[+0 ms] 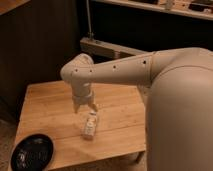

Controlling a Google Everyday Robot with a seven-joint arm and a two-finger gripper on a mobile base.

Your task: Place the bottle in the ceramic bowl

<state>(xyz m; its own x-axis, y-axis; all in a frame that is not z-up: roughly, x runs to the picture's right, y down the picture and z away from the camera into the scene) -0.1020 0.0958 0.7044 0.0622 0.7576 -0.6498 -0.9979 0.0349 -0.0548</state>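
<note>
The bottle (89, 126), small and whitish with dark print on its label, lies on the wooden table (45, 102) near the middle front. My gripper (85, 108) points down from the pale arm, right behind the bottle's far end and well above it. Its fingers stand apart and open, and nothing shows between them. The ceramic bowl (31, 151), round, shallow and glossy black, sits at the table's front left corner, well to the left of the bottle and gripper.
My bulky pale arm and shoulder (180, 105) fill the right side and hide the table's right end. A dark wall and a shelf unit (150, 10) stand behind the table. A metal bar (107, 48) runs behind the arm.
</note>
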